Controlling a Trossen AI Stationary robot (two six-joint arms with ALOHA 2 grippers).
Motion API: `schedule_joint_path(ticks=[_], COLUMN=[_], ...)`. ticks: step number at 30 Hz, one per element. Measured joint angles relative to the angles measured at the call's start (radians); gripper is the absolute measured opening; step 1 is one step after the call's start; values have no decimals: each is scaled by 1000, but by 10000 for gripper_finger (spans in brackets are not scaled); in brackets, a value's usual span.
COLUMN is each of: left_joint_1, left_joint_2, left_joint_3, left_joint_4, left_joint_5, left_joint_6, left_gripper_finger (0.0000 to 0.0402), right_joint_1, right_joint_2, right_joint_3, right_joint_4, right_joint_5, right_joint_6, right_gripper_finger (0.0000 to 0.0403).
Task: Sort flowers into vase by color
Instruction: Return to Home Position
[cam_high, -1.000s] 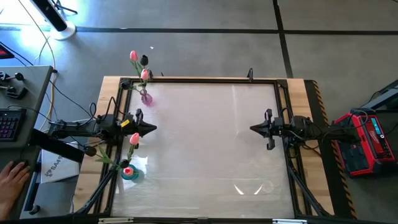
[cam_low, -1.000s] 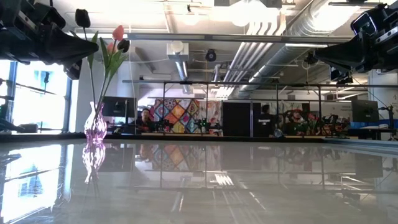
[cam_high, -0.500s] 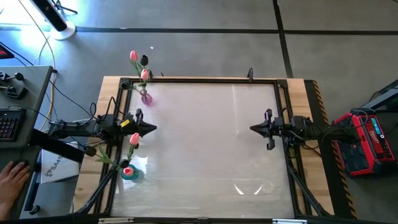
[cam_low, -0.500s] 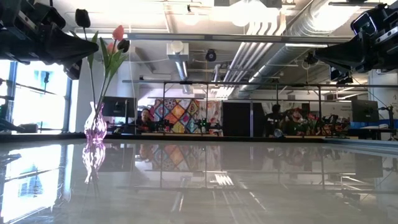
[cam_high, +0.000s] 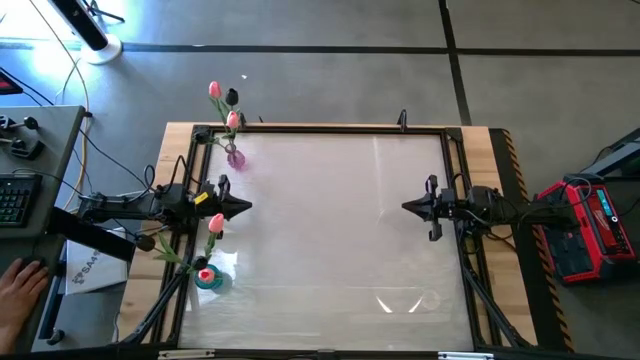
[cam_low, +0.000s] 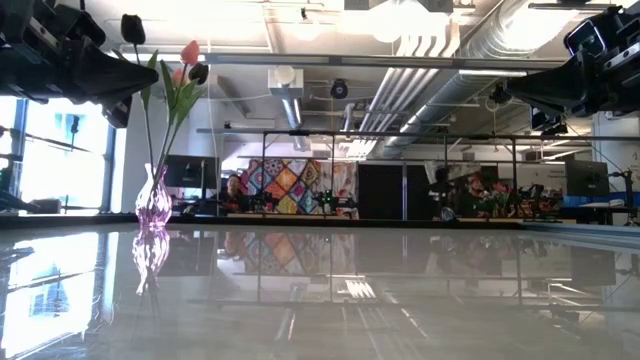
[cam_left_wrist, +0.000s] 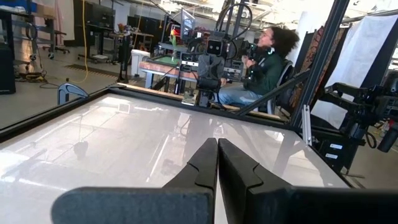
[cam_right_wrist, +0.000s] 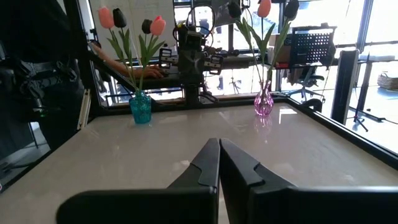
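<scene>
Two vases stand on the white table's left side. A purple glass vase (cam_high: 235, 157) (cam_right_wrist: 263, 102) (cam_low: 152, 198) at the far left corner holds pink and dark tulips (cam_right_wrist: 263, 7). A teal vase (cam_high: 208, 279) (cam_right_wrist: 140, 109) at the near left holds pink and dark tulips (cam_right_wrist: 158, 25) too. The stems stick into the vases' necks. My left gripper (cam_high: 248, 207) (cam_left_wrist: 217, 149) hovers level at the left edge between the two vases, shut and empty. My right gripper (cam_high: 405, 207) (cam_right_wrist: 219, 148) hovers level at the right edge, shut and empty, pointing at the left arm.
The table has a dark raised frame (cam_high: 320, 128) around it. A person sits beyond the table's right side (cam_left_wrist: 267, 59). A hand (cam_high: 20, 290) rests by a keyboard left of the table. A red device (cam_high: 590, 225) stands on the floor at the right.
</scene>
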Motion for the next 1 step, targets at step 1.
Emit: schedule_joint_path(ticks=[1], left_joint_1=[0], left_joint_2=[0], left_joint_3=[0], left_joint_4=[0], left_joint_5=[0], left_joint_6=[0], left_gripper_finger=[0], right_joint_1=[0], right_joint_2=[0], right_joint_3=[0], right_joint_4=[0], right_joint_5=[0], right_joint_6=[0], right_gripper_finger=[0])
